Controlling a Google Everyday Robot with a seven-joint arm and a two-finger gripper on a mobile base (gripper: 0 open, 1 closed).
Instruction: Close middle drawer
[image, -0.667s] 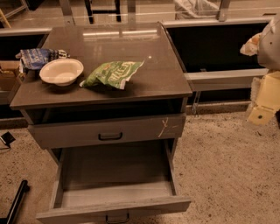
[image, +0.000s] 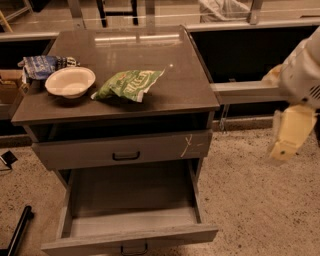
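The middle drawer (image: 131, 239) is the wide grey wood-grain one pulled far out at the bottom of the cabinet. Its plain front carries a small dark pull handle (image: 134, 247), and its deep box is empty. Above it sits the taller-fronted grey drawer (image: 125, 150) with a white scratch mark, only slightly out. My gripper (image: 291, 132) hangs in the air at the right edge of the view, pale yellow, well to the right of the cabinet and apart from both drawers.
On the cabinet top (image: 150, 55) lie a white bowl (image: 70, 81), a green chip bag (image: 129, 84) and a blue packet (image: 45, 65). A grey rail (image: 245, 92) runs behind the gripper. A dark object (image: 17, 232) lies on the speckled floor at the left.
My gripper has dropped a little lower at the right. The drawers and the things on the cabinet top have not moved.
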